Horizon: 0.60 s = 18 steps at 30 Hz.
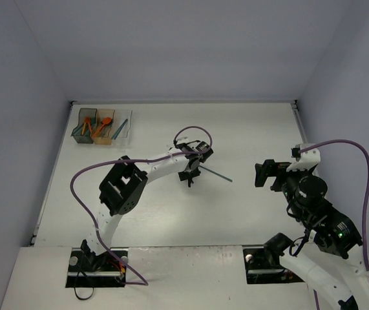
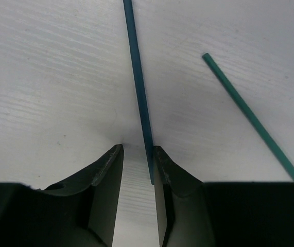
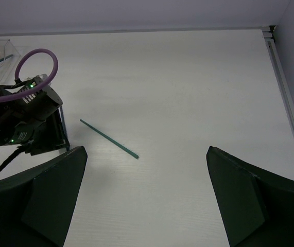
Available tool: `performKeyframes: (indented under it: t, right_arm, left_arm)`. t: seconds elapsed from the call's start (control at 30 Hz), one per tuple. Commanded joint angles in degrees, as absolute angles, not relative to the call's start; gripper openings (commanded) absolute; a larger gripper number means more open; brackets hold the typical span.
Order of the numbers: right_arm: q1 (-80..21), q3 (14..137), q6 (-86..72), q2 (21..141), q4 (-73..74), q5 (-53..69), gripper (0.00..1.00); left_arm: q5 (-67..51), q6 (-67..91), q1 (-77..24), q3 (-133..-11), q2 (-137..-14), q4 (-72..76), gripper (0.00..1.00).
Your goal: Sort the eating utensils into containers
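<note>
With the left claw barely parted (blue stick hugging its 3 o'clock side, green stick apart at 2 o'clock), centre before clenching.

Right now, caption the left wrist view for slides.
Left gripper parted around end of thin dark-teal stick; thin green stick lies apart.

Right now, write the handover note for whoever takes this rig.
Left gripper: narrowly open, low over the table, dark teal stick between its fingers, not clamped.
Right gripper: wide open, empty, held off to the right.
A green stick lies loose on the table beside the dark one.
The containers at the far left corner hold orange and teal utensils.
Done: those are binned. Left: both sticks.
</note>
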<state>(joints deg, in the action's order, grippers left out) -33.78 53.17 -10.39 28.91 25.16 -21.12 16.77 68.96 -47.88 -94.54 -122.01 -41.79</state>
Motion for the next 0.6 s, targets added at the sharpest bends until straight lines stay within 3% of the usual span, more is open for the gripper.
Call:
performKeyframes:
  t: [0.0, 0.43, 0.57]
  right_arm:
    - [-33.57, 53.59, -10.11, 29.29, 22.26, -21.80, 1.00]
    - [-33.57, 53.35, -9.93, 29.53, 22.24, -21.80, 1.00]
    - [-33.57, 53.03, -9.78, 29.65, 22.26, -21.94, 1.00]
  left_arm:
    - [16.33, 63.53, -46.12, -89.37, -119.47, -49.50, 0.25]
    - [14.60, 57.31, -45.70, -84.64, -114.52, -48.96, 0.22]
    - [14.53, 56.63, -45.73, -84.29, -112.34, -48.13, 0.29]
